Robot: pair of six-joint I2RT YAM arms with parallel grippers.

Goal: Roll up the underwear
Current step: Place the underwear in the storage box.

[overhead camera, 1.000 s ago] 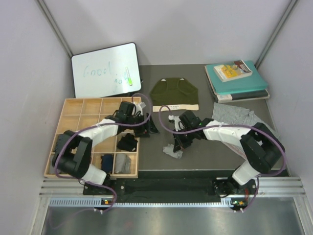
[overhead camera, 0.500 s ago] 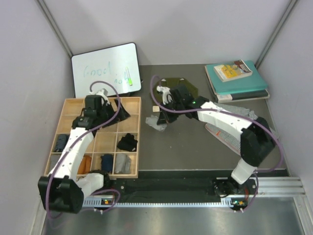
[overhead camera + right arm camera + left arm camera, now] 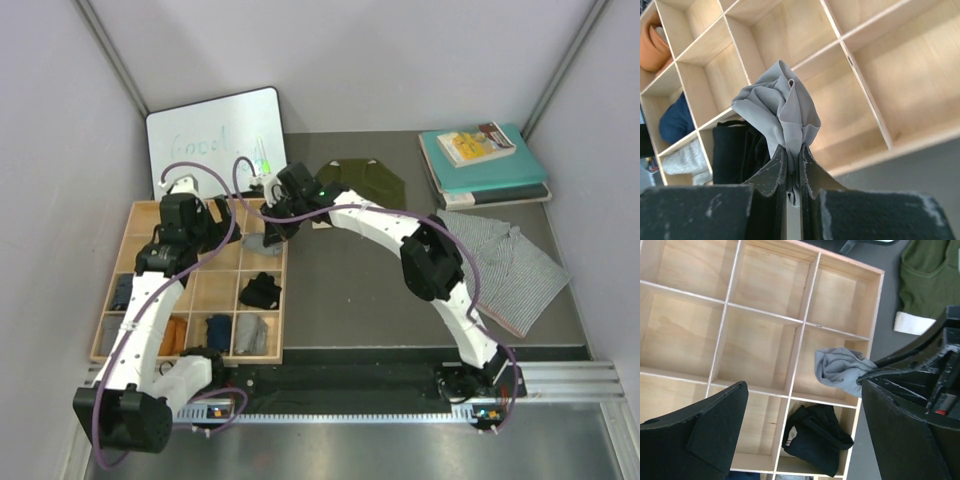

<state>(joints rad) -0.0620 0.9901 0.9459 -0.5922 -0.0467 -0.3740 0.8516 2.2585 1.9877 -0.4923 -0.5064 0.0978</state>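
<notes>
Grey underwear (image 3: pixel 780 110), bunched into a loose roll, hangs pinched at one end between the pressed-together fingers of the right tool (image 3: pixel 792 150). We see it held over the wooden tray (image 3: pixel 200 203), above a compartment in the column nearest the open table, just beyond the one holding a black garment (image 3: pixel 815 440). Whether the cloth touches the compartment floor we cannot tell. The left tool (image 3: pixel 804 387) hovers over the tray with its fingers spread wide and nothing between them.

We judge the main risk to be the release. The roll is slack, with folds flaring away from the pinch, so it may spring open as it drops. It also hangs close to the tray's outer wall, so it could catch on that wall or on a divider and drape across it, or spill onto the table. Cloth might also cling to the fingers. The two tools are near each other, so a careless move could knock them together.

The olive underwear (image 3: pixel 370 180) and patterned underwear (image 3: pixel 500 265) lie unrolled on the table.
</notes>
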